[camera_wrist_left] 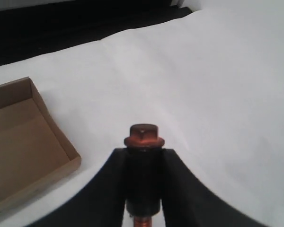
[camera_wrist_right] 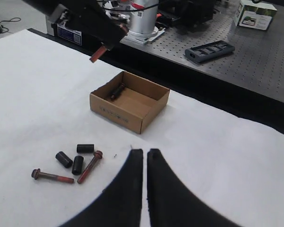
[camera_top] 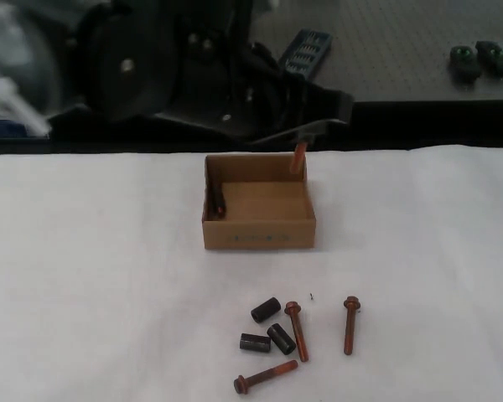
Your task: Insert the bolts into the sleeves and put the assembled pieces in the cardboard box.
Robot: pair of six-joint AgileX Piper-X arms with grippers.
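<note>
A white sheet (camera_top: 84,276) covers the bench, and the cardboard box (camera_top: 260,230) sits at the middle of its back edge. Toward 1 o'clock from the box, raised off the sheet, hangs the left gripper (camera_wrist_left: 143,153). It is clamped on a black sleeve (camera_wrist_left: 143,182) with a copper bolt (camera_wrist_left: 143,136) through it. The right gripper (camera_wrist_right: 145,151) has its fingers pressed together on nothing. At 6 o'clock from the box lie three loose bolts (camera_top: 297,331), with three bare sleeves (camera_top: 266,310) at their 9 o'clock. A dark piece (camera_top: 220,203), possibly a sleeved bolt, rests against the box's 9 o'clock wall.
</note>
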